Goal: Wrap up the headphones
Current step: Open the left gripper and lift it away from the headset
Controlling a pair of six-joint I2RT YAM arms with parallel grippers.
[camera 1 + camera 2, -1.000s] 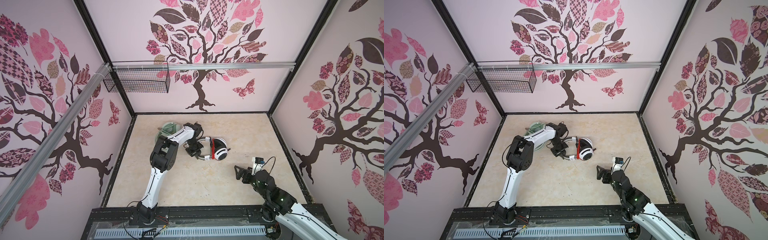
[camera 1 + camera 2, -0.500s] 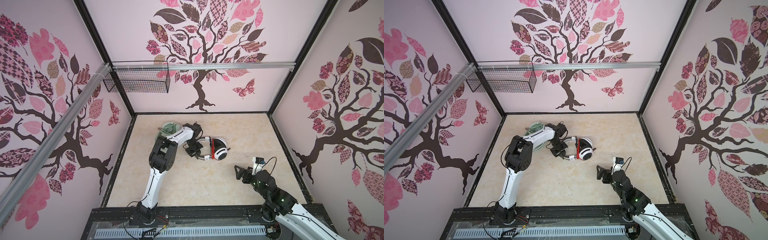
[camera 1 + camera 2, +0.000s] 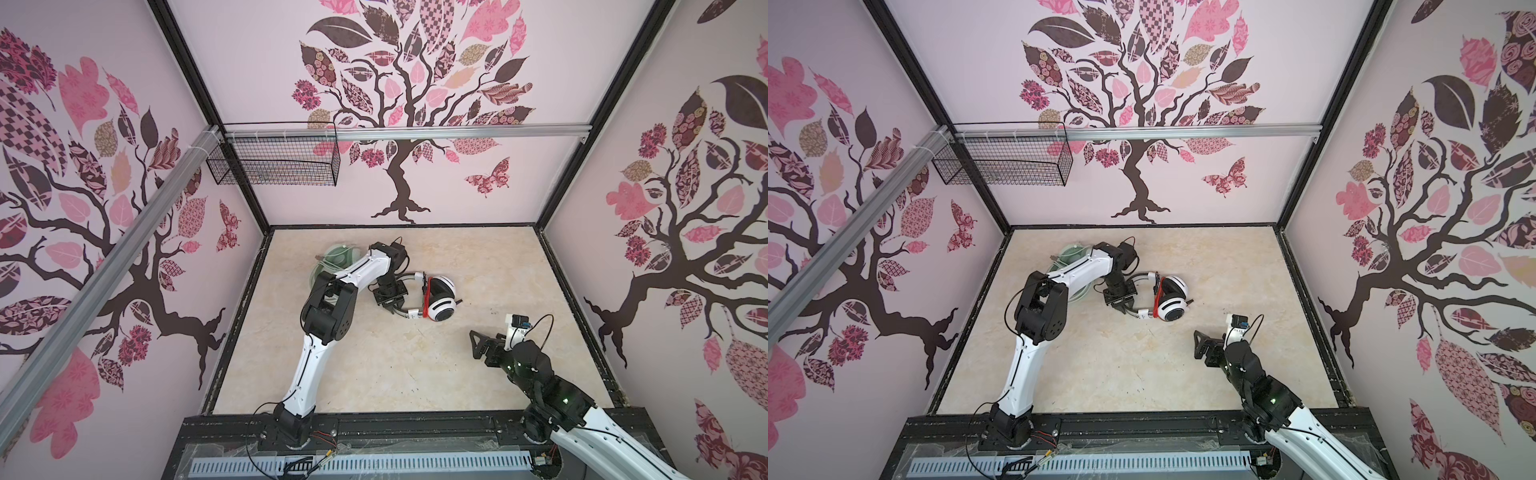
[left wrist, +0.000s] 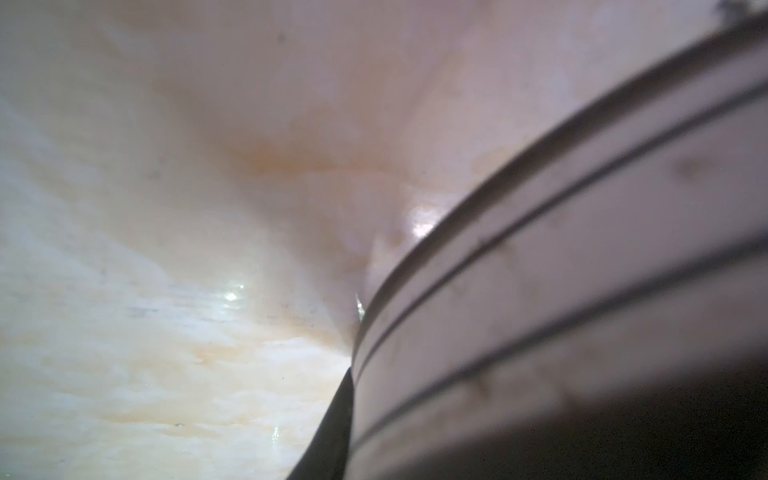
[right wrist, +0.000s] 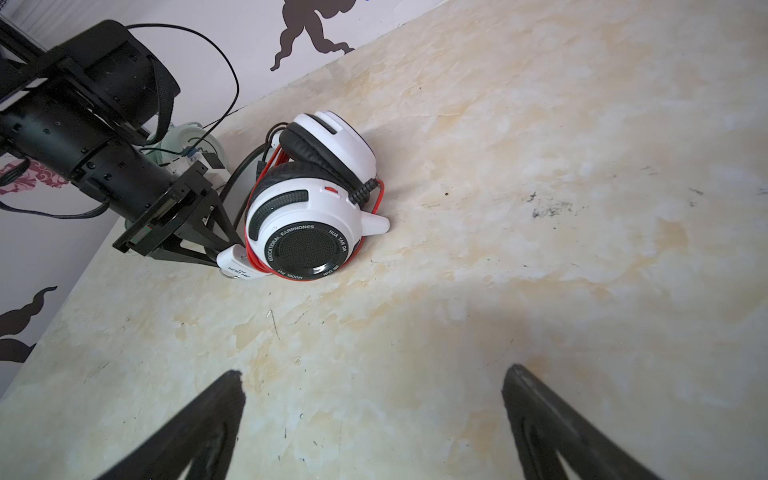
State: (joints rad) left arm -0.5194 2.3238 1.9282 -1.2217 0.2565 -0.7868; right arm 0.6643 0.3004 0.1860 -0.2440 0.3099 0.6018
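My left claw sits at the headband of the white-and-black headphones; I cannot tell whether it grips or stands parted. My right claw hangs wide apart near the front-right of the tabletop, holding nothing. That pair lies mid-tabletop, toward the back edge, and its orange-red cable looks fully wound. The mint-green headphones, near the back-left corner, are half hidden under my arm, so I cannot judge their cable.
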